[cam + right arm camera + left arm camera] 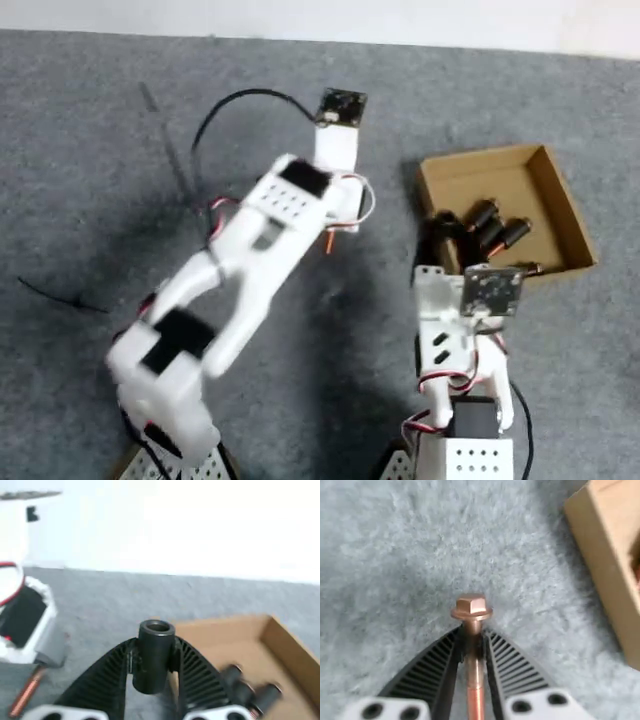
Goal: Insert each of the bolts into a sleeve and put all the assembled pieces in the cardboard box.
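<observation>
My left gripper [472, 634] is shut on a copper bolt [471, 611], its hex head sticking out past the fingertips above the grey carpet. From above, this bolt [330, 240] hangs under the left gripper [338, 218] at mid-table, left of the cardboard box [560, 195]. A black sleeve [154, 662] stands upright, open end up, with my right gripper [154, 644] shut on it. The right gripper [440, 240] is at the box's near left corner. Several assembled dark pieces [495, 228] lie inside the box [292, 652]. The left arm's bolt [26, 694] also appears in the right wrist view.
Grey carpet [90, 150] covers the table, with open room left of the arms. A thin black cable tie [60, 295] lies at the far left. The box wall [610, 560] stands close to the left gripper's side. A pale wall runs along the back.
</observation>
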